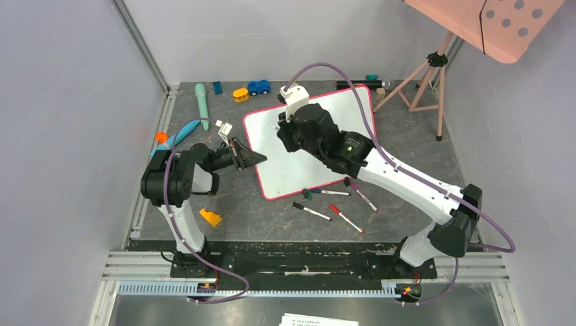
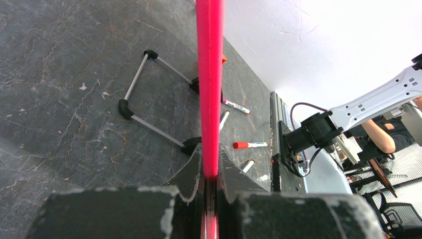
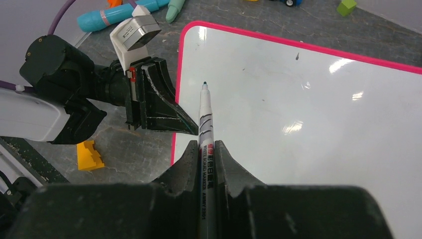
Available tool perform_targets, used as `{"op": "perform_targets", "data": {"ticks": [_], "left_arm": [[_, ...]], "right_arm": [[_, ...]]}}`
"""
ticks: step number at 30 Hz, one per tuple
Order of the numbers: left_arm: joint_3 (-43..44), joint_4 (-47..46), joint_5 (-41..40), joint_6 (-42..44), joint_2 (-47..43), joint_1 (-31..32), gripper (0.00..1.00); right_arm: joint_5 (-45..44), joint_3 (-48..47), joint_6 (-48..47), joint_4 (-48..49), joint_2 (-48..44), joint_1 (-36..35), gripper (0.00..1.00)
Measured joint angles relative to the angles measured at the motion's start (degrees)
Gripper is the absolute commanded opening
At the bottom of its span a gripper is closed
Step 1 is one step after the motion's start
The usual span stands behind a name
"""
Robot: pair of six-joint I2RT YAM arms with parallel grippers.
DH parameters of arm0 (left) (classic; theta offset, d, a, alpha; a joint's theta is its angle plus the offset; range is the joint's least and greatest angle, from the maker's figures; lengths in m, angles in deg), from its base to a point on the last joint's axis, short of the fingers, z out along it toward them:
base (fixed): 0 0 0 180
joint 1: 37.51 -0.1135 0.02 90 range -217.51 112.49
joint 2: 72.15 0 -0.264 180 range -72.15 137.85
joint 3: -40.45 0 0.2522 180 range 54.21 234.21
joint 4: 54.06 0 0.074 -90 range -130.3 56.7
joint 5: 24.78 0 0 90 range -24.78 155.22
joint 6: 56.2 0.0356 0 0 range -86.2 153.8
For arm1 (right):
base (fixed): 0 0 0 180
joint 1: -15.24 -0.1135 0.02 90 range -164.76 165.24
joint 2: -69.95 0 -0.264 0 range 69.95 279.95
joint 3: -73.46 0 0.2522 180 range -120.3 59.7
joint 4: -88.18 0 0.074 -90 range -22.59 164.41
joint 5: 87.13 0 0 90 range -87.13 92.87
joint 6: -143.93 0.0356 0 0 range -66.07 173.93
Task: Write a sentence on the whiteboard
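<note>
The whiteboard [image 1: 299,170], glossy white with a pink-red rim, lies tilted on the dark table. My left gripper [image 1: 261,158] is shut on its left edge; in the left wrist view the rim [image 2: 209,74] runs straight up out of the left gripper [image 2: 210,154]. My right gripper [image 1: 282,128] hovers over the board's upper left part. It is shut on a whiteboard marker [image 3: 205,114] whose uncapped green tip points at the whiteboard [image 3: 298,109] near its corner. No sentence is written yet; the face that shows is plain white.
Several loose markers [image 1: 312,211] and a green cap lie in front of the board. A yellow block [image 1: 210,217] sits near the left arm. Toys, among them a blue car [image 1: 259,87], line the back. A pink dotted panel [image 1: 489,20] stands on a tripod at right.
</note>
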Motion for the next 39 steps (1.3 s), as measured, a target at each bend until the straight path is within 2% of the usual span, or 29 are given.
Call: {"op": "perform_targets", "data": {"ticks": [15, 39], "left_arm": [[0.00, 0.00, 0.02, 0.02, 0.00, 0.00, 0.02], [-0.07, 0.00, 0.04, 0.35, -0.02, 0.07, 0.02]], "right_arm": [[3.04, -7.87, -4.31, -0.81, 9.92, 0.00, 0.00], [0.44, -14.75, -4.66, -1.40, 17.14, 0.22, 0.00]]}}
